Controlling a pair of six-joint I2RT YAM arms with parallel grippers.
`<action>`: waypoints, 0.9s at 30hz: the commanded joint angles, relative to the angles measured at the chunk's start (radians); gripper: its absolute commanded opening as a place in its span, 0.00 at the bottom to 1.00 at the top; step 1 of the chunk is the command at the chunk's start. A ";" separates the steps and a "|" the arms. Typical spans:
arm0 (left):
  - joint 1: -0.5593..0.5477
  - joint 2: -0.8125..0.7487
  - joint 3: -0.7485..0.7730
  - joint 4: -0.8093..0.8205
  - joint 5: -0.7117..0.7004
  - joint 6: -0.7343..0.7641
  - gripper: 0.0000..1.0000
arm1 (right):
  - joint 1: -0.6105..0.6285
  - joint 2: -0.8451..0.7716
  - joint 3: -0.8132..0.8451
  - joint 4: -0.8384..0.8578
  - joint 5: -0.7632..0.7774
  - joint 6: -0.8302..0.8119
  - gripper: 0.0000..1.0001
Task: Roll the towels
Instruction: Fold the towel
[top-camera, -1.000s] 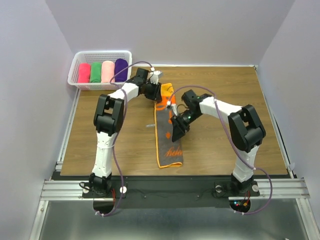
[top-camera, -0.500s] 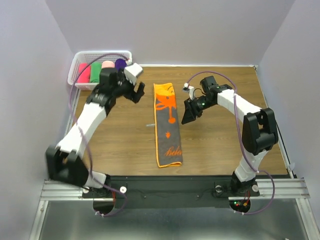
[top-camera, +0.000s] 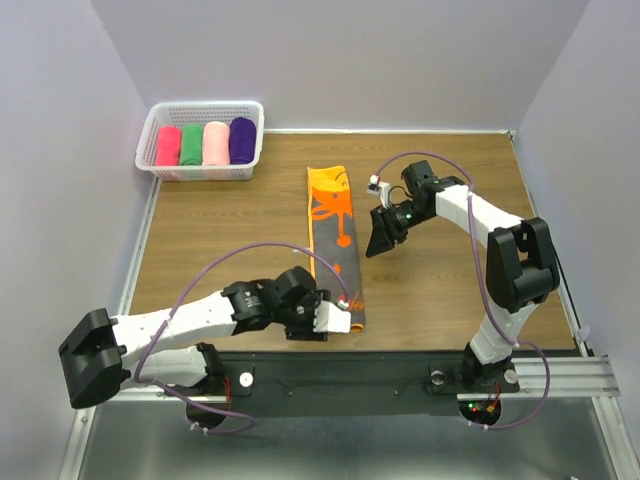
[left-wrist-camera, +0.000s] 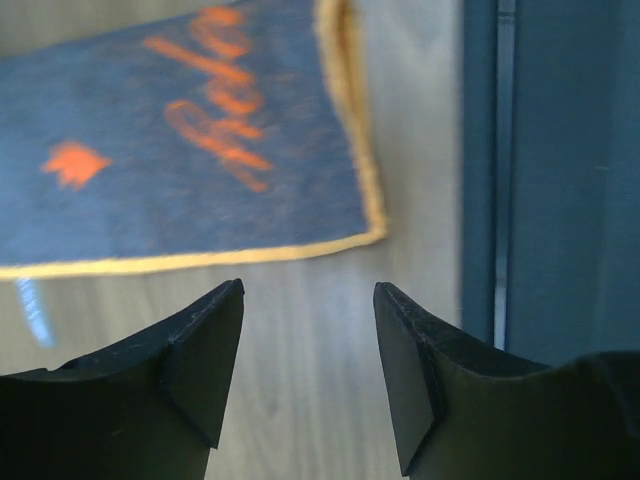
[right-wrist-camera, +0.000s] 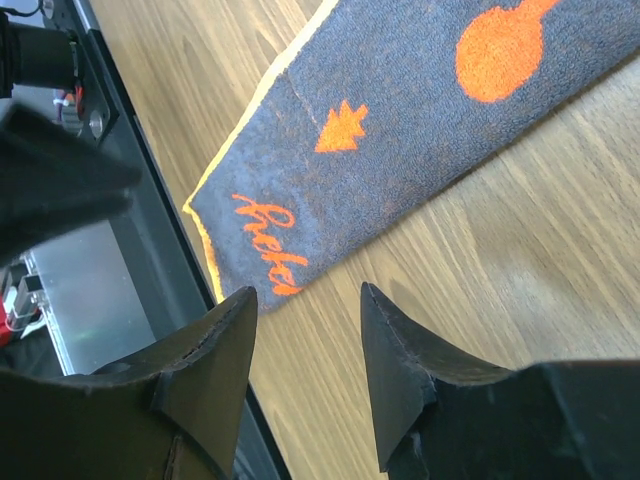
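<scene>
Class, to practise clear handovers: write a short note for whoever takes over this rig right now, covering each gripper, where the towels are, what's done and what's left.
Left gripper: jaws open, empty, just off the near end of the orange-print towel.
Right gripper: jaws open, empty, to the towel's right.
Towel: flat, unrolled, lengthwise mid-table.
Done: four rolls, hot-pink, green, pale pink, purple, side by side in the white basket, far left.
Left: roll this towel.
</scene>
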 joint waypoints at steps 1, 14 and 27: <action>-0.099 0.015 0.004 0.056 0.008 -0.022 0.66 | 0.005 0.023 0.034 0.013 0.000 0.003 0.51; -0.162 0.268 0.025 0.234 -0.045 -0.025 0.55 | 0.031 0.031 -0.035 0.012 -0.106 0.002 0.46; -0.170 0.377 0.000 0.252 -0.063 -0.017 0.05 | 0.040 0.014 -0.070 0.012 -0.079 -0.018 0.44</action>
